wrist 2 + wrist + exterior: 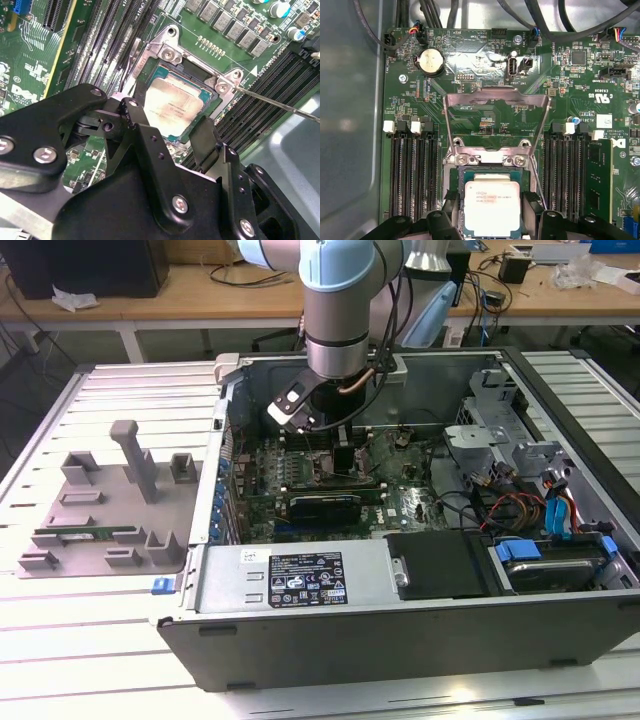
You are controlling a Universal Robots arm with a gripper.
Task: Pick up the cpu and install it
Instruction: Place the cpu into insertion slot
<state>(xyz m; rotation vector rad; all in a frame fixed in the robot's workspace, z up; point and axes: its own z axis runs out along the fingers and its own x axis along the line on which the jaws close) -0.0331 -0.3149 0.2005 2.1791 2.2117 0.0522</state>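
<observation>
The cpu (491, 210), a flat square chip with a silver-grey top and thin green edge, lies level in the motherboard socket (167, 50); the second wrist view shows the cpu (172, 102) too. My gripper (491, 200) straddles it, one black finger (134, 116) beside one edge and the other finger (204, 135) beside the opposite edge, not yet shut on the cpu. In the exterior view the gripper (343, 458) reaches down into the open computer case (300, 585) over the board's middle. The socket's metal load plate (495, 97) stands swung open behind the chip.
Black memory slots (412, 175) flank the socket on both sides. The thin socket lever (280, 102) sticks out sideways. A black card (325, 506) stands near the socket. Cables and drive bays (540, 510) fill the exterior view's right. A grey fixture (100, 510) holding a green memory stick (85, 536) lies outside the case.
</observation>
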